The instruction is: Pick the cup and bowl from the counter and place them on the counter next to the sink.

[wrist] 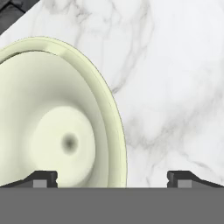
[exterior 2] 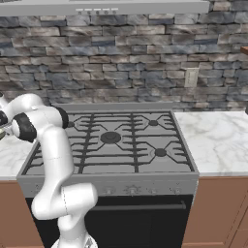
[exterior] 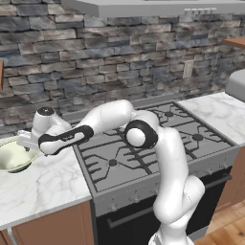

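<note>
The bowl (exterior: pixel 10 158), wide and pale cream-green, sits on the white marble counter (exterior: pixel 45 184) left of the stove. My gripper (exterior: pixel 26 141) hangs just over the bowl's right side, with the arm stretched left across the stove corner. In the hand view the bowl (wrist: pixel 57 122) takes up the left half and bare counter (wrist: pixel 175 87) the right. My gripper (wrist: pixel 113 177) is open. Its jaws stand on either side of the bowl's rim, one fingertip (wrist: pixel 43 178) over the inside and the other over the marble. The cup and the sink are out of view.
A grey gas stove (exterior: pixel 153 143) (exterior 2: pixel 116 140) fills the middle, with more marble counter (exterior 2: pixel 218 135) to its right. A stone wall runs behind, and a range hood (exterior: pixel 158 5) hangs above. A grey rounded object (exterior: pixel 237 83) stands at the far right.
</note>
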Tool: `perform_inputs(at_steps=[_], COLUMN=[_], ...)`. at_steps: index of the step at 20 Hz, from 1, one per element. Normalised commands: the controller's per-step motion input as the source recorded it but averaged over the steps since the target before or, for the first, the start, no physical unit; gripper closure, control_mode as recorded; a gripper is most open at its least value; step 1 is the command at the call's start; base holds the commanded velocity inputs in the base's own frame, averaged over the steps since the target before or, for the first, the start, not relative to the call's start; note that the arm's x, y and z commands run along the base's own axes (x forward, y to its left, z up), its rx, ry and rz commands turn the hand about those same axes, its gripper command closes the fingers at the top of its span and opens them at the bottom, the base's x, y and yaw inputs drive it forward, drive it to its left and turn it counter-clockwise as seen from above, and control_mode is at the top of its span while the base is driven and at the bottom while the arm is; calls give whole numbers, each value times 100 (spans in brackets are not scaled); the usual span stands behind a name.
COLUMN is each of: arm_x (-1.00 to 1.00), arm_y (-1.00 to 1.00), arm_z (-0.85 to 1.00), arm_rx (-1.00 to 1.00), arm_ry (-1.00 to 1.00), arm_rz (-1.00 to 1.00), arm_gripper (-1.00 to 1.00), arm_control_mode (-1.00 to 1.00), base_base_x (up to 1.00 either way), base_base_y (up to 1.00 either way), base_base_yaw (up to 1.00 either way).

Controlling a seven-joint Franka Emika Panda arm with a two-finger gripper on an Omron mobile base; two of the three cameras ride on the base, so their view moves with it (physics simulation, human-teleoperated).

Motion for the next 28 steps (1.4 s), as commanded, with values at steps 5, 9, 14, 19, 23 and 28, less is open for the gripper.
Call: perform_inputs(at_steps=[5,9,14,19,23,28], arm_x=[25,25,24,6,0,0], arm_y=[27,23,22,24,17,16], arm_z=[-16,-24,-14,-2,0,0], arm_rx=[-3,-2,-1,0,0,0], arm_ry=[3,3,5,8,0,1], arm_rz=[-7,-6,-5,-2,0,0], arm_gripper=[-100,-100,-100,-100,100,100], arm_control_mode=[-100,-100,-100,-100,-100,-100], base_base_x=[0,0,0,0,0,0], base_base_y=[0,0,0,0,0,0], base_base_yaw=[0,0,0,0,0,0])
